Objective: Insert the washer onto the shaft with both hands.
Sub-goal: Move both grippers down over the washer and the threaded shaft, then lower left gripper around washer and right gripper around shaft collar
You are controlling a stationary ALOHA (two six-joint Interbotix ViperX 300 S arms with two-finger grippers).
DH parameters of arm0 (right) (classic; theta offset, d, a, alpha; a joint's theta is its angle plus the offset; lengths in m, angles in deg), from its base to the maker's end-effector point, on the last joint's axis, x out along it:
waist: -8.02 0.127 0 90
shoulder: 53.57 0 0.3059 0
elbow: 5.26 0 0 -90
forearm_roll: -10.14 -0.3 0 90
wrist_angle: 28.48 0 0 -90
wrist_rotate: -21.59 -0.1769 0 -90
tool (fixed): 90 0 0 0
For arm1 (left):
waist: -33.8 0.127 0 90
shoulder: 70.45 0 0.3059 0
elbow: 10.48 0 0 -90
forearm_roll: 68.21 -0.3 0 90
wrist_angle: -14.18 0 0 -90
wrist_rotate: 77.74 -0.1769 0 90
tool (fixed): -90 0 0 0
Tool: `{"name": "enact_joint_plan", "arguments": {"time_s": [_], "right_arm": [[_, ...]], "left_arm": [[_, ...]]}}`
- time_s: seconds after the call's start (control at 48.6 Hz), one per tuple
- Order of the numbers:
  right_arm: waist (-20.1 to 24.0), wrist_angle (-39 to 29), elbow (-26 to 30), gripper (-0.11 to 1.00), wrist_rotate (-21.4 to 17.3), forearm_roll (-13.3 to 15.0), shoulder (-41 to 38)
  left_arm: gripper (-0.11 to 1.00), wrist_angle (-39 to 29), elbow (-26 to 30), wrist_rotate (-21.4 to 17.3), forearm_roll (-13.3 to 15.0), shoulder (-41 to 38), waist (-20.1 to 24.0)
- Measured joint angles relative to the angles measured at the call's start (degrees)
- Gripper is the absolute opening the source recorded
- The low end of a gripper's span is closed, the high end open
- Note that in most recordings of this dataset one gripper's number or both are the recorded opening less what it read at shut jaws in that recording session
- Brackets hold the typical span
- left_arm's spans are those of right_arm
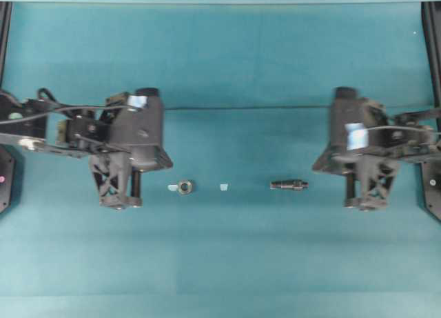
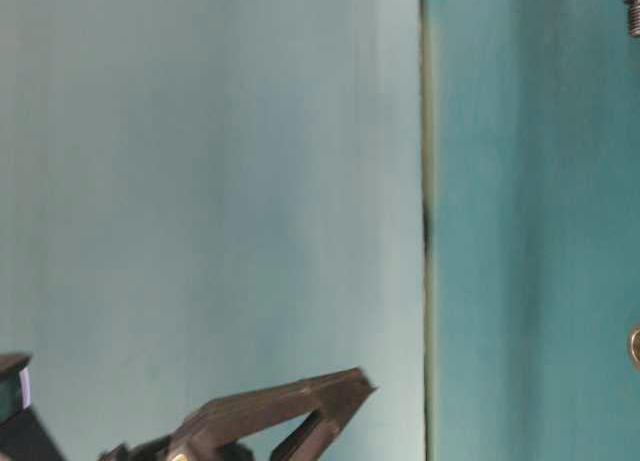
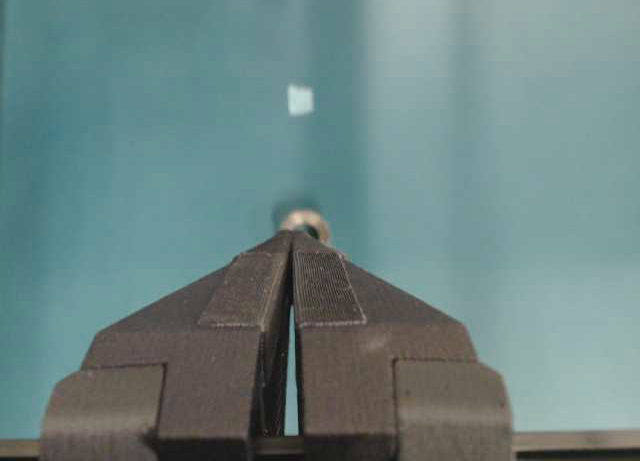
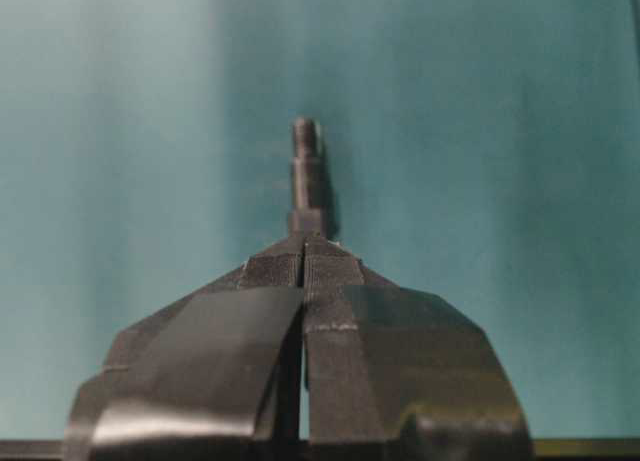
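Worktop (image 1: 227, 256) carries both parts on one line between the arms. The left hand (image 1: 122, 202) and right hand (image 1: 364, 202) are both pressed together and pinch nothing. The shaft (image 1: 289, 185) lies flat, nearer the right hand, its long axis running straight ahead of that hand's fingertips. The washer (image 1: 184, 187) lies flat just beyond the left hand, beside a pale tape bit (image 1: 172, 188); another tape bit (image 1: 222, 187) lies mid-line.
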Motion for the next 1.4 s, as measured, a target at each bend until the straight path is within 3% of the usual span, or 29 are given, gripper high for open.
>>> {"name": "enact_joint_plan", "arguments": {"time_s": [0.515,0.68,0.741,0.803,0.968,1.05,1.091,1.4], "right_arm": [[0.0,-0.3,2.8,-0.09,0.8,0.5,-10.7],[0.0,-0.4,3.3,-0.01,2.7,0.6,-13.0],[0.0,-0.3,3.6,0.06,3.5,0.6,-13.5],[0.0,-0.3,4.0,0.18,4.2,0.5,-14.1],[-0.1,-0.2,4.1,0.65,5.8,0.6,-15.2],[-0.2,-0.1,4.1,0.88,6.2,0.6,-15.6],[-0.3,0.1,4.1,0.92,6.3,0.6,-15.8],[-0.4,2.2,4.1,0.86,6.3,0.6,-17.2]], "left_arm": [[0.03,-0.7,2.1,-0.1,-0.1,-8.3,0.0],[0.04,-0.8,2.1,-0.1,-0.1,-8.9,0.0],[0.12,-0.8,2.1,-0.1,-0.2,-9.0,0.1],[0.28,-0.9,2.1,-0.1,-0.2,-9.2,0.1],[0.78,-1.0,1.8,0.1,-0.3,-11.2,0.1],[0.95,-0.9,1.8,0.1,-0.2,-12.0,0.1],[0.96,-0.9,1.8,0.1,-0.2,-12.4,0.1],[0.92,2.0,1.6,0.7,-0.3,-16.7,-1.1]]}}
